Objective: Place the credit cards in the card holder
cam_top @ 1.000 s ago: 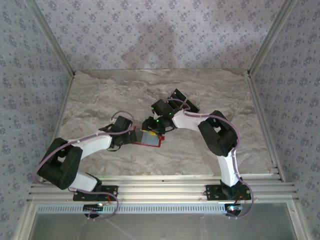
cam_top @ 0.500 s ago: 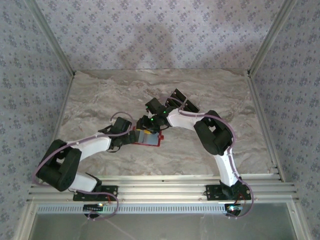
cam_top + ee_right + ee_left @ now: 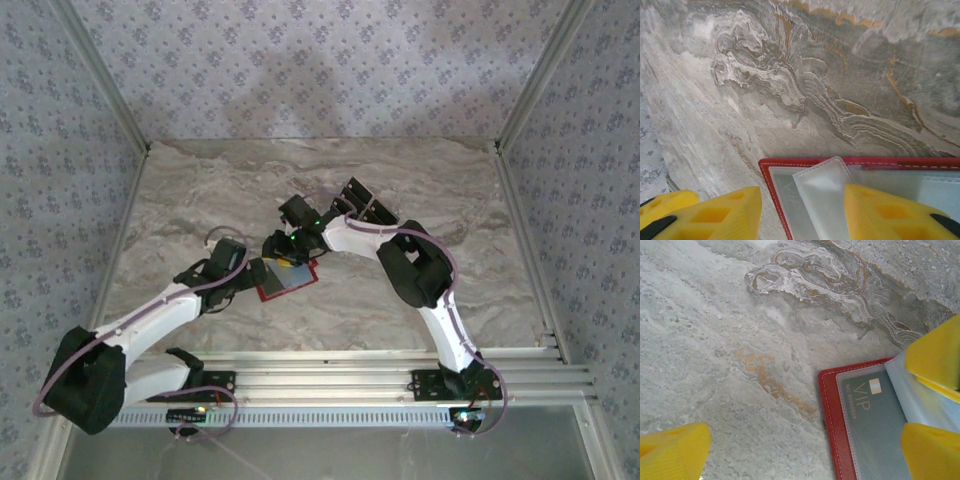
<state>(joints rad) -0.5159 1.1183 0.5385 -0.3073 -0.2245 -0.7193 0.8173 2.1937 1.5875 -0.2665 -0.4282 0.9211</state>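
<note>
Saw left gripper wide open, empty, straddling edge of card holder; right gripper half open over it, empty too.

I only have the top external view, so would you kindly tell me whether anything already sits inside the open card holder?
Observer: Yes; the left wrist view shows a greyish card printed "VIP" sitting inside the red card holder.
Operator: Thanks. What is between the fingers of the right tool?
Observer: A clear pocket leaf rises between them; the tool stands open, with a gap on one side of the leaf.
Operator: And the left tool?
Observer: Open wide, straddling the holder's red edge.
</note>
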